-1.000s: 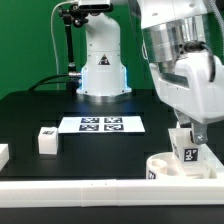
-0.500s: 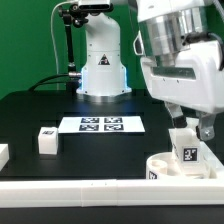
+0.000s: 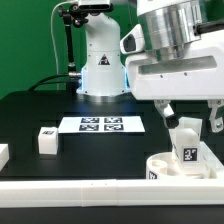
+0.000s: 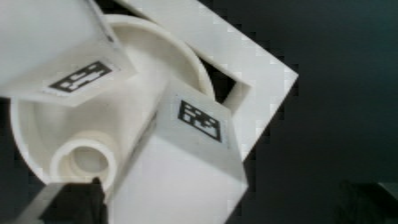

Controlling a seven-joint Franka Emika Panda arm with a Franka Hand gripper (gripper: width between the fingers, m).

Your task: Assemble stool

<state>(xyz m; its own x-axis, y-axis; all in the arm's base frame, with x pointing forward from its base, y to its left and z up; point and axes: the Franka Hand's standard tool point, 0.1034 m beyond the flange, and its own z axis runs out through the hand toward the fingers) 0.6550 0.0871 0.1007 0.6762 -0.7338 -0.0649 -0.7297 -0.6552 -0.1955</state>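
Exterior view: two legs are seen standing upright in the seat [image 3: 160, 162] of the stool, at that view's right, close to the border rail [image 3: 80, 195]. Whether they are fully seated cannot be told. A third leg [image 3: 47, 140] is left loose on the table [image 3: 30, 110], well apart from the seat, so part of the assembly is judged to remain. The gripper [image 3: 191, 115] is held just above the standing legs, jaws wide apart and empty. A second ago the jaws were closed on one of those legs; since then it has been released and the gripper raised.

Exterior view low, front-on across the table [image 3: 30, 115]; wrist view close over the shared seat disc [image 3: 162, 163] and legs [image 3: 187, 143].
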